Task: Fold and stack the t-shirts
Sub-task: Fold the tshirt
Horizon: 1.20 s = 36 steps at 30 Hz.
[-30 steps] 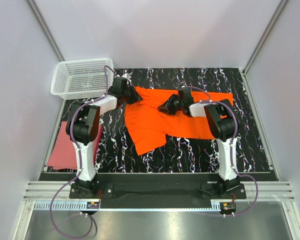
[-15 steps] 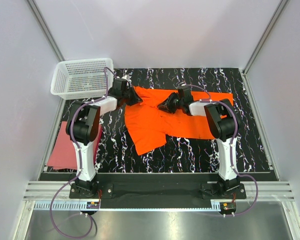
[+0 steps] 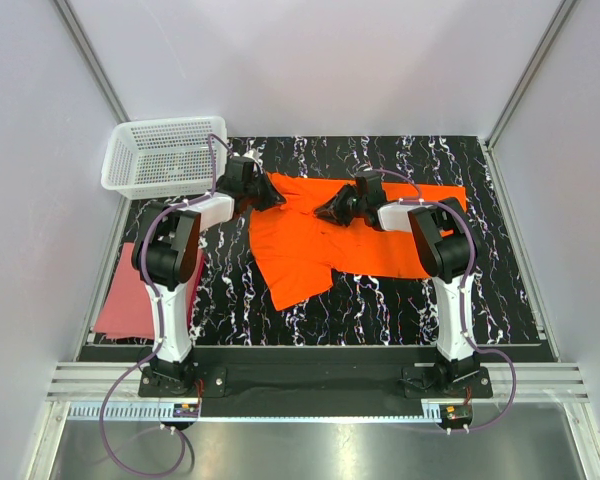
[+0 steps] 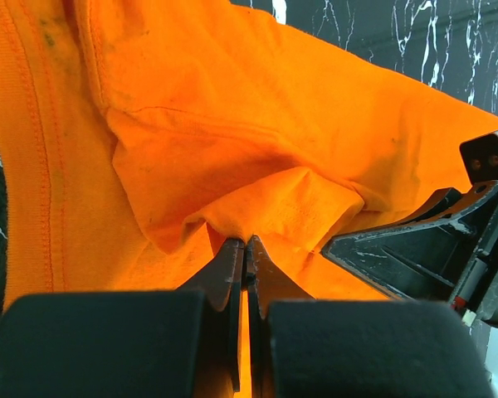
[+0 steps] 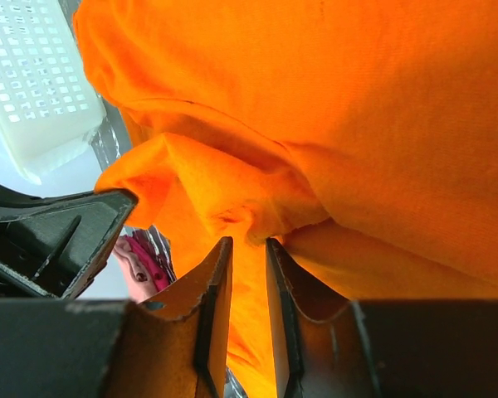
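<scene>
Left gripper (image 4: 245, 243), fingers pressed together, is pinching a raised fold of the orange t-shirt (image 3: 320, 250) at the shirt's 10 o'clock corner in the top view. Right gripper (image 5: 247, 251), jaws standing narrowly apart, is holding nothing yet, its fingertips just short of a second ridge of the same cloth, near the shirt's 12 o'clock edge. The two grippers are facing each other across the bunched cloth, close together but not touching. The orange t-shirt is lying spread and wrinkled over the middle of the black marbled table (image 3: 420, 300), one sleeve pointing toward 7 o'clock. The pink-red t-shirt (image 3: 130, 295) is lying flat at the table's 8 o'clock edge, well apart from the orange one. A white mesh basket (image 3: 165, 155) is sitting at the 10 o'clock corner
</scene>
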Available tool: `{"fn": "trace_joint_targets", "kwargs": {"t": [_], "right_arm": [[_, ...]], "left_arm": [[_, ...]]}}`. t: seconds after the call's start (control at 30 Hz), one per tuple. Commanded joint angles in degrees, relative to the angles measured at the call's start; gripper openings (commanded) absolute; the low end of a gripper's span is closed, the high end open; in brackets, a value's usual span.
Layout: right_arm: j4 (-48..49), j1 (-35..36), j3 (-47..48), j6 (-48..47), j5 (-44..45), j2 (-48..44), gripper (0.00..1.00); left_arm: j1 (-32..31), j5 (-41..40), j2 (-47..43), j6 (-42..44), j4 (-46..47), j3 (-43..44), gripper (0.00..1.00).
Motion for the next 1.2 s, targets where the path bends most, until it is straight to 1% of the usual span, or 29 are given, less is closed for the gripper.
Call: {"fn": "trace_joint_targets", "kwargs": {"t": [0.0, 0.27, 0.47, 0.63, 0.73, 0.8, 0.83, 1.03, 1.17], "right_arm": [[-1.2, 0.7, -0.5, 0.8, 1.8, 0.7, 0.3], [-1.6, 0.7, -0.9, 1.7, 2.4, 1.8, 0.32], [-2.1, 0.7, 0.9, 2.0, 2.4, 2.7, 0.3], [-2.1, 0.6, 2.3, 1.4, 1.6, 2.1, 0.24], [-3.1, 0.7, 3.0, 0.6, 1.6, 1.3, 0.13], [-3.8, 0.6, 3.0, 0.2, 1.5, 0.6, 0.05], [-4.0, 0.7, 2.9, -0.1, 1.4, -0.2, 0.03], [-7.2, 0.3, 2.9, -3.5, -0.1, -3.4, 0.0], [-7.5, -0.8, 2.1, -4.6, -3.4, -4.7, 0.0]], "left_arm": [[0.4, 1.3, -1.9, -0.1, 2.9, 0.1, 0.0], [0.4, 1.1, -2.1, 0.0, 2.9, -0.1, 0.0], [0.4, 1.3, -2.2, -0.2, 3.0, -0.2, 0.0], [0.4, 1.4, -2.2, 0.0, 2.9, -0.2, 0.0], [0.4, 1.6, -2.3, -0.1, 2.9, -0.5, 0.0], [0.4, 1.4, -2.5, 0.0, 2.7, -0.6, 0.0], [0.4, 1.4, -2.7, 0.1, 2.5, -0.8, 0.0], [0.4, 1.4, -3.3, -1.1, 0.1, -0.5, 0.0], [0.4, 1.2, -4.0, -2.1, -1.9, -0.6, 0.0]]}}
